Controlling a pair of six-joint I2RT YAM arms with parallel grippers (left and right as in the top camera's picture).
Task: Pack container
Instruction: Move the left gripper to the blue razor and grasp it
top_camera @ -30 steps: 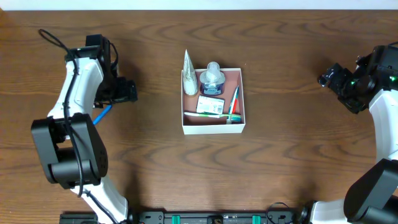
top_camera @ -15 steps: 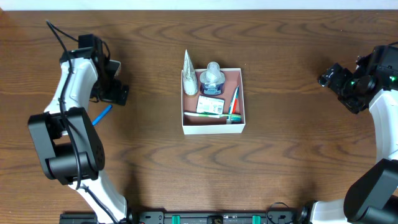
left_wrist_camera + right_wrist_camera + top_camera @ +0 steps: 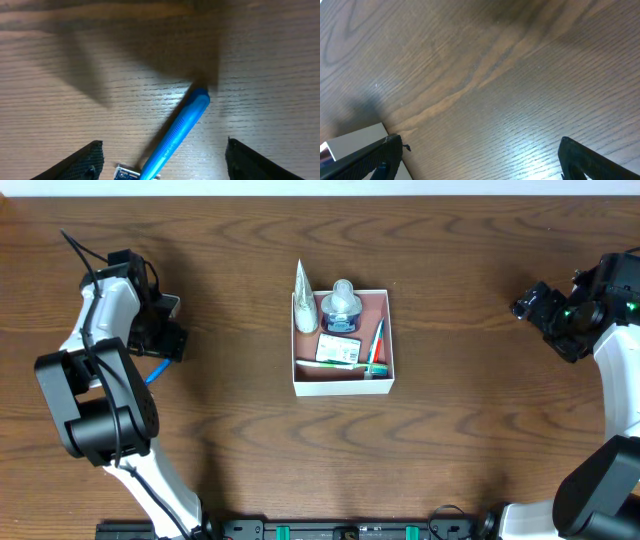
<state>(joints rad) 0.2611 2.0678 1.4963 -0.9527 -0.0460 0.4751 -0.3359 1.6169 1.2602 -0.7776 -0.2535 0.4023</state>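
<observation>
at the far left the left gripper [image 3: 166, 338] hangs low over a blue stick-like toiletry [image 3: 177, 130] lying on the table [image 3: 250, 450], its fingers spread to either side and touching nothing. that looks like the only piece not yet packed. in the middle, well apart from it, sits the container [image 3: 343, 387], already holding a white tube [image 3: 304, 305], a small bottle [image 3: 341, 305], a flat box [image 3: 338, 350] and a toothbrush [image 3: 377, 340]. far right, the right gripper [image 3: 535, 305] hovers spread and empty.

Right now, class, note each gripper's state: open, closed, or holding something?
Left gripper: open, astride the blue handle, not gripping it.
Right gripper: open, empty.
</observation>
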